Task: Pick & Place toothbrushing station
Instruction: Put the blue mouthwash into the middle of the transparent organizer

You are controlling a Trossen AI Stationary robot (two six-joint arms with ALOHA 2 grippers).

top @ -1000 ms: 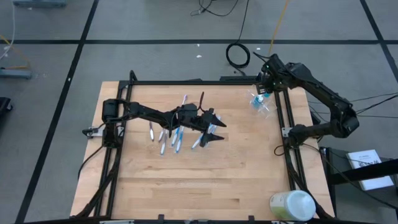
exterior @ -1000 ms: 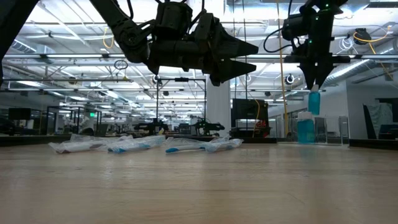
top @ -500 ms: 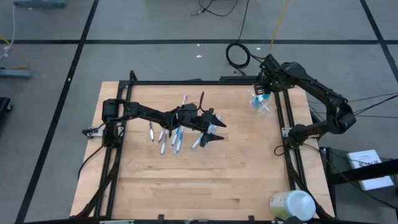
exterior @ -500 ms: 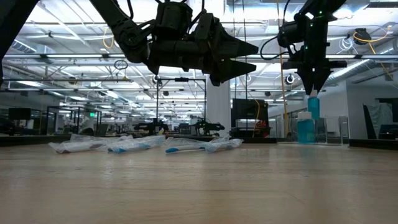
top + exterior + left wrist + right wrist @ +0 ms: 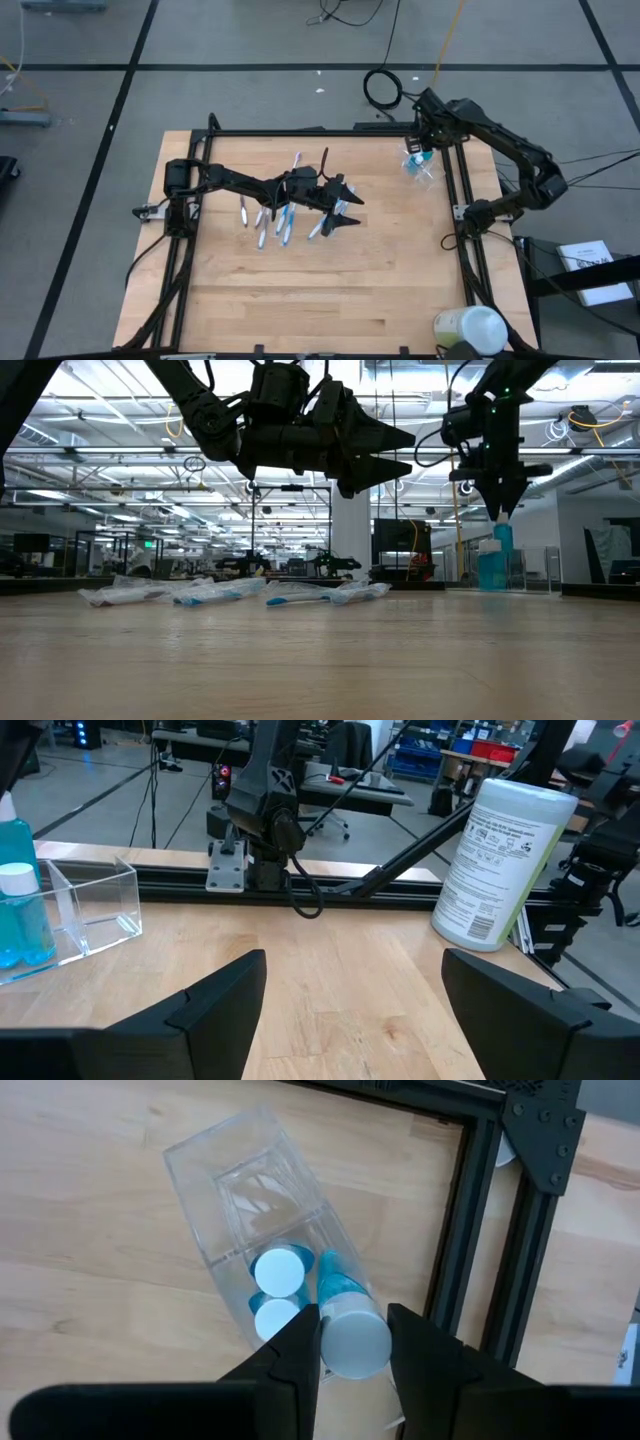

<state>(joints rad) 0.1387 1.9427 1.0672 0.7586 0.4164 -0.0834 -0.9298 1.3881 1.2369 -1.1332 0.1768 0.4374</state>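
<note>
Right gripper (image 5: 352, 1342) at the table's far right corner, clamped on a small white-capped teal tube (image 5: 348, 1325), poised upright over the clear plastic cup (image 5: 262, 1195). Two more tubes (image 5: 277, 1272) standing inside. Left gripper (image 5: 343, 207) mid-table, spread wide and empty, above scattered slim blue and white toothbrushes (image 5: 281, 220).

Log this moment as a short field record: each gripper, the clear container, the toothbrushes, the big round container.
right gripper: shut on a teal tube, over the clear container
clear container: far right table corner, two tubes already inside
left gripper: open, empty, above the toothbrushes
toothbrushes: scattered mid-table
round container: near right edge
</note>
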